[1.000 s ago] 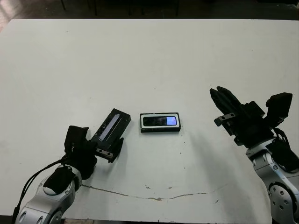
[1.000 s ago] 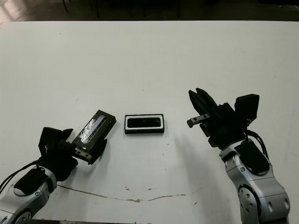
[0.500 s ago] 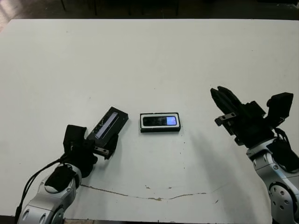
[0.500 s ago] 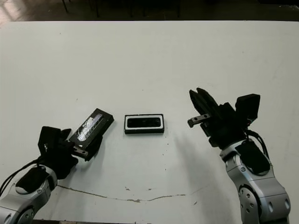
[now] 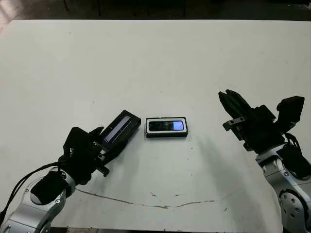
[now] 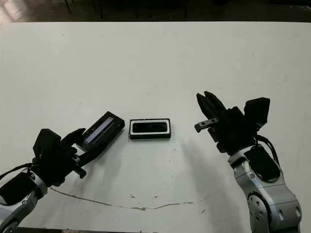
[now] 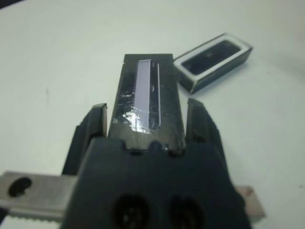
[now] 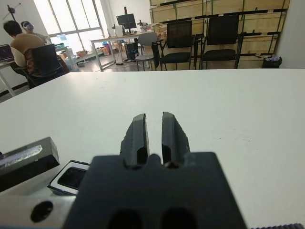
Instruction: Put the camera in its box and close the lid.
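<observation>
The black box [image 5: 166,135] with its white lining sits mid-table, and the slim camera [image 5: 165,125] lies inside it, bluish patch at the right end. Just left of the box is the black lid [image 5: 120,131] with its pale stripe facing up. It is tilted, and its far end stops a short gap from the box. My left gripper [image 5: 108,146] is shut on the lid's near end. In the left wrist view one finger [image 7: 91,128] presses each long side of the lid [image 7: 148,95]. My right gripper [image 5: 232,103] hovers right of the box, shut and holding nothing.
The white table [image 5: 155,63] stretches wide beyond the box. A thin dark crack line [image 5: 146,204] runs along its near part. Beyond the table, the right wrist view shows a seated person [image 8: 21,40] and several chairs [image 8: 178,40].
My left gripper has carried the lid up and to the right, so its far end now sits close to the box's left end. The right arm has not moved.
</observation>
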`<move>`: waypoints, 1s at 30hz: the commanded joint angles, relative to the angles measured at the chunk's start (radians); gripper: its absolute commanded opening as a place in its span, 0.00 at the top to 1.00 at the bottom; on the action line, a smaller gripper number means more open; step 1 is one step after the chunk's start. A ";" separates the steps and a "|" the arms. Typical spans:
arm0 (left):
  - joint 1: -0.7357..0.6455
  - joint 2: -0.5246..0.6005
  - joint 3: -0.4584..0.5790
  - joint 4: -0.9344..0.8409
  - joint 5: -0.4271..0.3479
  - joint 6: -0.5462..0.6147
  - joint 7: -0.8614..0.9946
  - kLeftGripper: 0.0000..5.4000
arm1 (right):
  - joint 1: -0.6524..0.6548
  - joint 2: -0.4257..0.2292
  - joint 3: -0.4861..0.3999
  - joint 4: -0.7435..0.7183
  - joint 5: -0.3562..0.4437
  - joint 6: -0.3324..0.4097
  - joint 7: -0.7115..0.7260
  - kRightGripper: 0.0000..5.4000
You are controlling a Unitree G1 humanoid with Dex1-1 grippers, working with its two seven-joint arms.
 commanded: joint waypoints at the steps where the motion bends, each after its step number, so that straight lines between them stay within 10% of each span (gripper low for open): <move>1: -0.031 0.037 0.037 0.008 -0.034 0.006 -0.039 0.67 | 0.004 -0.009 0.003 0.010 -0.007 0.010 -0.004 1.00; 14: -0.407 0.200 0.129 0.284 -0.095 -0.041 -0.209 0.67 | 0.006 -0.011 -0.002 -0.001 -0.006 0.012 -0.011 1.00; 30: -0.757 0.213 -0.142 0.942 -0.016 -0.298 -0.672 0.67 | 0.003 -0.015 -0.017 -0.018 0.007 0.031 -0.025 1.00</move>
